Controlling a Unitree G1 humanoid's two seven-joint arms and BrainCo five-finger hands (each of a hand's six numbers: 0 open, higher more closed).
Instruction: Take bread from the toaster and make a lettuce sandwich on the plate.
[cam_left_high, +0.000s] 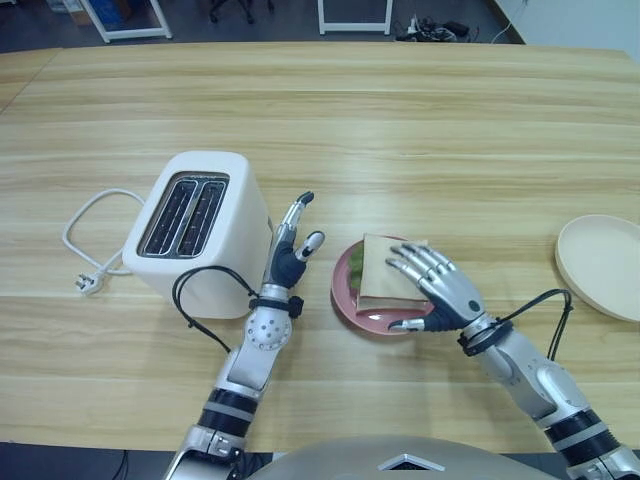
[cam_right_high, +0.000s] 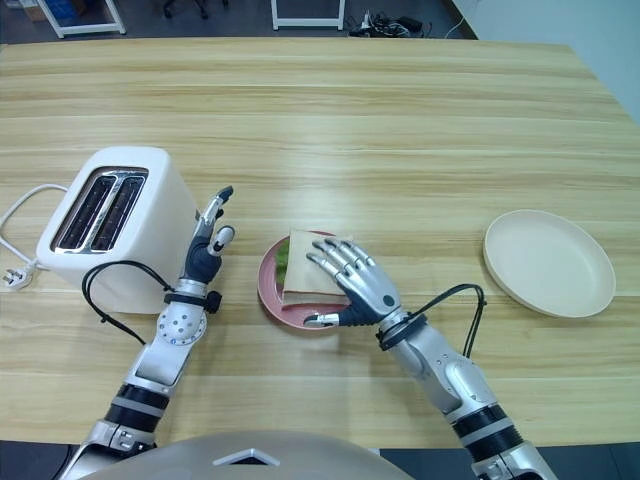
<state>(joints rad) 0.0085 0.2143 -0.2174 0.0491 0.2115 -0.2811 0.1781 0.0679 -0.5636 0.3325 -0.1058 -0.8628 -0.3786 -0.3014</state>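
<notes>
Left eye view, from where I stand, has the white toaster (cam_left_high: 195, 230) on the robot's left side of the wooden table (cam_left_high: 400, 130), its two slots facing up and its cord (cam_left_high: 70, 235) looping off to the left, ending in a plug (cam_left_high: 88, 284) that lies on the wood. Just to the right of the toaster the left hand (cam_left_high: 290, 250) stands with its fingers stretched out and pointing away from the robot. It holds nothing, and I cannot tell whether it touches the toaster's side.

Near the middle, close to the robot, sits a pink plate (cam_left_high: 368, 320). A slice of bread (cam_left_high: 378, 268) lies on it, with a bit of green lettuce (cam_right_high: 283, 258) peeking out from under the slice's left edge. The right hand (cam_left_high: 435, 285) lies palm down over the bread's right part, fingers spread flat across the slice rather than curled around it, the thumb down by the plate's near rim.

Well off to the right, a beige plate (cam_right_high: 548, 262) rests on the table.
</notes>
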